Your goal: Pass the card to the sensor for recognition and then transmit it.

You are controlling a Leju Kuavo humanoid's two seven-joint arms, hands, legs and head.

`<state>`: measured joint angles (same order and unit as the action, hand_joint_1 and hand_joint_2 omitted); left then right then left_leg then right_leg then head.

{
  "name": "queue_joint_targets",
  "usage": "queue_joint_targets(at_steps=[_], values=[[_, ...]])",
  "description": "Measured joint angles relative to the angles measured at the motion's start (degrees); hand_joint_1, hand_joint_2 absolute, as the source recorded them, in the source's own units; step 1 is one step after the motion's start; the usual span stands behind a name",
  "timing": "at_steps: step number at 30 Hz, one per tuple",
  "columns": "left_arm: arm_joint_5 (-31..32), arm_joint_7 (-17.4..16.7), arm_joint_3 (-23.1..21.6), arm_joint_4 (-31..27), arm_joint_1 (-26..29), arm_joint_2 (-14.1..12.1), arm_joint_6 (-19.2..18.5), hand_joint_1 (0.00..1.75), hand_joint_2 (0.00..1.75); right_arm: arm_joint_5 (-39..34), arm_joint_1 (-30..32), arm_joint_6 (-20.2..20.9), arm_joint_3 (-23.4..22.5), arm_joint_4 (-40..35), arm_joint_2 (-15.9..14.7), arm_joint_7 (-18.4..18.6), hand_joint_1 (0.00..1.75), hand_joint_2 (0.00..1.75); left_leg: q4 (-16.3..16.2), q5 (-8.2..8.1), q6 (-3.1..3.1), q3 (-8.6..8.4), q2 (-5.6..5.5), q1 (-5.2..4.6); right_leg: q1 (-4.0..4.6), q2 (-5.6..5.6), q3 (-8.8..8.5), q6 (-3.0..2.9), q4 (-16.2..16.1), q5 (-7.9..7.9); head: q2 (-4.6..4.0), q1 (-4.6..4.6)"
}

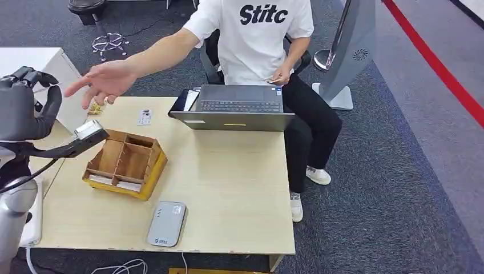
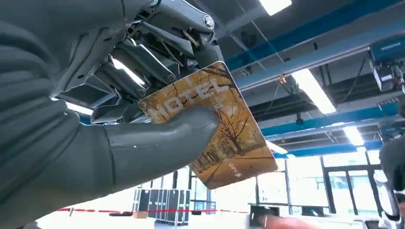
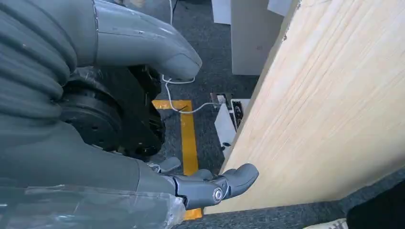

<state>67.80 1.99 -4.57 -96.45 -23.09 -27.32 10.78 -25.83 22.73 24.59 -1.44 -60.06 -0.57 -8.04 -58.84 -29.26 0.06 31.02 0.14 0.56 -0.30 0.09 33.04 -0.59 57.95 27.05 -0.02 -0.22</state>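
Pale wood worktop [image 1: 228,171] carries one open laptop [image 1: 237,108], one wooden divided organiser box [image 1: 125,162], one grey card sensor [image 1: 166,224] near the front edge, and one small card [image 1: 144,117] lying flat by the laptop. One seated person reaches an open hand [image 1: 103,83] toward the robot. Left hand [image 1: 25,108] is raised at the worktop's left side, thumb and fingers clamped on the hotel card [image 2: 215,124]; card sits well above the worktop, apart from the sensor. Right hand [image 3: 143,157] is held above worktop height by the front edge, holding nothing, fingers loosely apart. Judgement: handover step; keep the pinch firm, present the free end toward the person's palm.
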Motion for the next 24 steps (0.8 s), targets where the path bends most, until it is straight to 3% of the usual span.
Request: queue_joint_targets(at_steps=[9, 21, 22, 23, 24], values=[[0.3, -1.1, -0.1, -0.1, -1.9, -0.6, -2.5, 1.75, 1.75, -0.3, -0.6, 0.0, 0.0, 0.9, 0.1, 0.2, 0.0, 1.75, 0.0, 0.0, 0.0, 0.01, 0.03, -0.01, -0.01, 0.03, 0.02, 0.0, 0.0, 0.0, 0.02, 0.02], [0.4, -1.1, -0.1, 3.5, -1.8, -0.8, -1.6, 1.75, 1.75, -0.5, -1.1, 0.0, 0.0, 2.2, 0.3, -0.6, 0.0, 1.75, 0.0, -0.01, 0.0, 0.06, 0.21, -0.01, -0.01, 0.26, 0.12, 0.0, 0.0, -0.01, 0.0, 0.02], [0.4, -1.1, -0.1, 3.7, -1.8, -0.8, -1.6, 0.8, 1.75, -0.5, -1.2, 0.0, 0.0, 2.3, 0.3, -0.6, 0.0, 1.75, 0.0, -0.02, 0.0, 0.07, 0.24, -0.01, -0.01, 0.3, 0.14, 0.0, 0.0, -0.01, 0.0, 0.02], [0.4, -1.1, -0.1, 3.8, -1.8, -0.8, -1.6, 0.0, 1.75, -0.5, -1.2, 0.0, 0.0, 2.3, 0.3, -0.6, 0.0, 1.75, 0.0, -0.03, -0.02, 0.08, 0.27, -0.01, -0.01, 0.34, 0.15, 0.0, 0.0, -0.01, 0.0, 0.02], [0.4, -1.1, -0.1, 4.0, -1.8, -0.9, -1.6, 0.0, 1.75, -0.6, -1.2, 0.0, 0.1, 2.4, 0.3, -0.7, 0.0, 1.75, 0.0, -0.03, -0.02, 0.09, 0.29, -0.01, -0.01, 0.36, 0.17, 0.0, 0.0, -0.01, 0.0, 0.0]])
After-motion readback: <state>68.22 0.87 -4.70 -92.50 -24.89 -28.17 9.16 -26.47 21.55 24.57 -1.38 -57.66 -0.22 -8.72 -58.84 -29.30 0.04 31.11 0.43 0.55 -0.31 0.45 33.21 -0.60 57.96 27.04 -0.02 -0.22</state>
